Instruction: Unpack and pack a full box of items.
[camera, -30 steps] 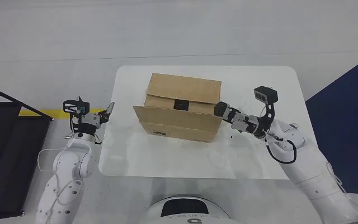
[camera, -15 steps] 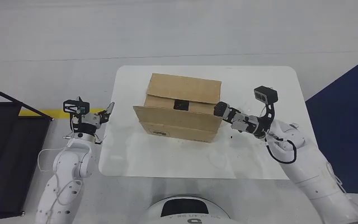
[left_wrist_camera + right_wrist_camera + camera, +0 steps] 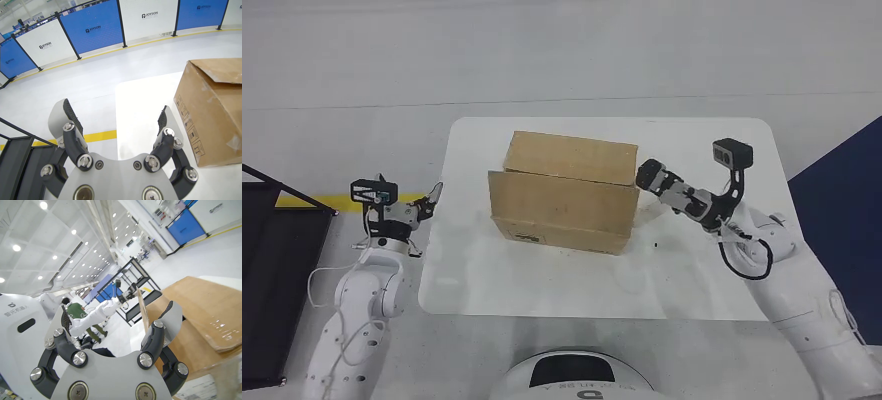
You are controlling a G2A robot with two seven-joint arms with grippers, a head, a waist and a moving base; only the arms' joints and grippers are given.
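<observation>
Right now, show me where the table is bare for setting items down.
Widest bare stretch of the table: the strip between the box and the near edge. A narrower strip lies between the box and the left claw. Crowded: the box's end by the right claw.

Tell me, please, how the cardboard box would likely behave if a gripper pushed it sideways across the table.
The cardboard box is wider than tall with a flat base, so it would probably slide on the table rather than tip. Its flaps look thin and loose, so they would likely flex under the right gripper. Weight is unclear; contents are hidden.
</observation>
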